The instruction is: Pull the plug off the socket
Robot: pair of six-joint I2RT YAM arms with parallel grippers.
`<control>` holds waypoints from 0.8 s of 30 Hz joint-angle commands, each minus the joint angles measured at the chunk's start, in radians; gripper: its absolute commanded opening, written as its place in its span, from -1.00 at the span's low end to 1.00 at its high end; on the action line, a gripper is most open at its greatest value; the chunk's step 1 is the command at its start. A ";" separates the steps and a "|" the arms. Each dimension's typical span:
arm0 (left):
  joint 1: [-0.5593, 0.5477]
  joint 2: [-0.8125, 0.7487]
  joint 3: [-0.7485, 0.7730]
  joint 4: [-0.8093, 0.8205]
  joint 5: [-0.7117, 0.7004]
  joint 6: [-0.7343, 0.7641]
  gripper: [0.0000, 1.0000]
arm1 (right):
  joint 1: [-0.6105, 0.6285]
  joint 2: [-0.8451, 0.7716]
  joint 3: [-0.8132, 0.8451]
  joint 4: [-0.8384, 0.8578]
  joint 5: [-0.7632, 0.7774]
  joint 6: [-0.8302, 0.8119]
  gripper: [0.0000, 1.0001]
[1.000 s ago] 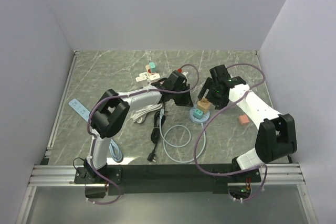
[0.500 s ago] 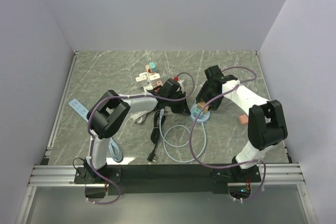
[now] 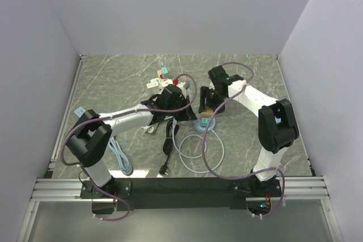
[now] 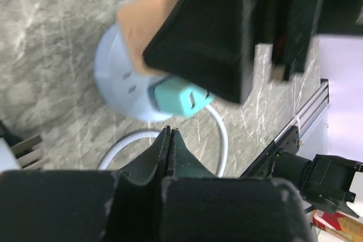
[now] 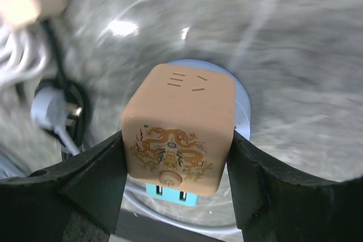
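Just now the right gripper (image 3: 207, 100) was hanging wide open over the stack; it has since come down and its jaws have clamped onto the two sides of the tan cube (image 5: 178, 120), so it is grasping it. The left arm has stretched out low across the table (image 3: 113, 77), and the left gripper (image 4: 169, 137) sits just beside the round pale-blue socket (image 4: 116, 83) with its fingers clenched on nothing. The whole cluster has also slid a little toward the left arm.

To my eye that means the grip for the pull is made. The cube, which I take to be the plug, sits over the socket near the middle of the table, with a teal plug (image 4: 173, 96) next to it on the same disc. I cannot tell whether the cube's pins have started to come out. The socket is not pinned down by anything, so it may simply rise with the cube, trailing its pale cable (image 3: 195, 151).

As for writing, none can be read. The cube's side carries a gold dragon-like motif with a small round button under it, its top shows socket slots, and the teal plug's end shows two small slots. The tags further back on the table are too small to read
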 commanded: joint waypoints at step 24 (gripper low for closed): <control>0.038 0.012 -0.171 0.243 0.000 -0.122 -0.99 | 0.167 0.001 -0.024 0.078 0.002 -0.015 -1.00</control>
